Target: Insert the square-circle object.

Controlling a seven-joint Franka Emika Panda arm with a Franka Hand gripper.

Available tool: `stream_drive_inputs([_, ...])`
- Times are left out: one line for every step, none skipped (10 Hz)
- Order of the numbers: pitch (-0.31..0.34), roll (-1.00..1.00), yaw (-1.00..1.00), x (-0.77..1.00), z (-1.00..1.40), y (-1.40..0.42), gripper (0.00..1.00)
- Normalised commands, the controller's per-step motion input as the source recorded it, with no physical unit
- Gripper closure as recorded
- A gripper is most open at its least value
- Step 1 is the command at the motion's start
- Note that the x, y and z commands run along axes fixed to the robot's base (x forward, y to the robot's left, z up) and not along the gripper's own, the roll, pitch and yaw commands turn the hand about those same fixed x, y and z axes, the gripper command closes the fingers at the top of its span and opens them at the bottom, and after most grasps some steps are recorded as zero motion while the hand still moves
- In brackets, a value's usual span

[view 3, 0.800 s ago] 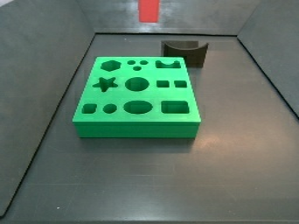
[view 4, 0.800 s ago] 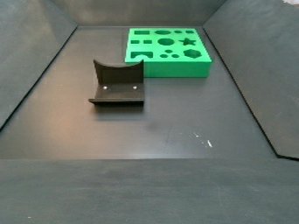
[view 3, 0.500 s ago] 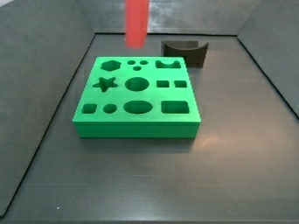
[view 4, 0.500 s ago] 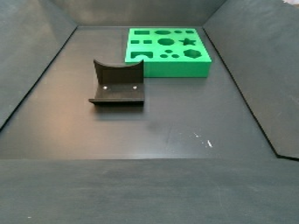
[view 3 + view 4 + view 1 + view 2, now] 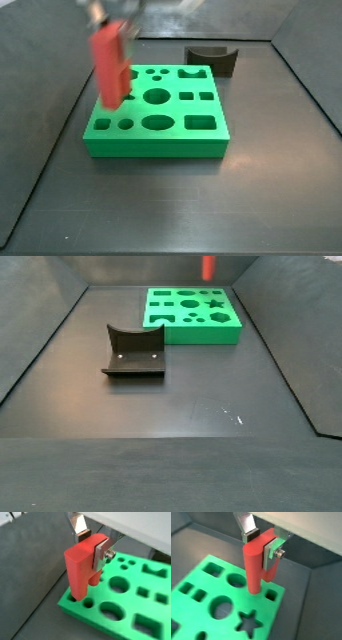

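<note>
Above green block [image 5: 158, 110], claw [image 5: 93, 543] gripping upright square-circle object [image 5: 83, 569]

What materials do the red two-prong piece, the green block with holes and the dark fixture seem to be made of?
The red square-circle object, held in the pincer over the block, looks like matte moulded plastic: even colour, soft edges. The green block seems plastic or dense foam, uniformly bright and dull. The fixture looks like dark metal or plastic; its faint sheen leaves that open.

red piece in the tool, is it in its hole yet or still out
Out. The red piece hangs upright in the tool, its lower end above the green block, not in any hole.
</note>
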Motion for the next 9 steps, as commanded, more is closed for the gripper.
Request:
stream_drive_inputs([0.0, 0.05, -0.81, -0.04, -0.25, -0.27, 1.0])
stream_drive_inputs([0.026, 0.11, -0.99, -0.01, -0.15, -0.1, 1.0])
stream_drive_inputs([0.029, 0.12, -1.0, -0.03, -0.14, -0.07, 1.0])
stream_drive_inputs([0.016, 0.1, -1.0, -0.01, -0.14, -0.05, 1.0])
stream_drive_inputs([0.0, 0.02, -1.0, 0.0, -0.03, -0.08, 1.0])
stream_drive_inputs([0.0, 0.03, -1.0, 0.0, -0.05, -0.07, 1.0])
stream_drive_inputs([0.0, 0.01, -1.0, 0.0, -0.03, -0.07, 1.0])
stream_drive_inputs([0.0, 0.0, -0.89, 0.17, 0.02, -0.09, 1.0])
stream_drive_inputs([-0.023, -0.12, -0.84, 0.24, 0.07, 0.0, 1.0])
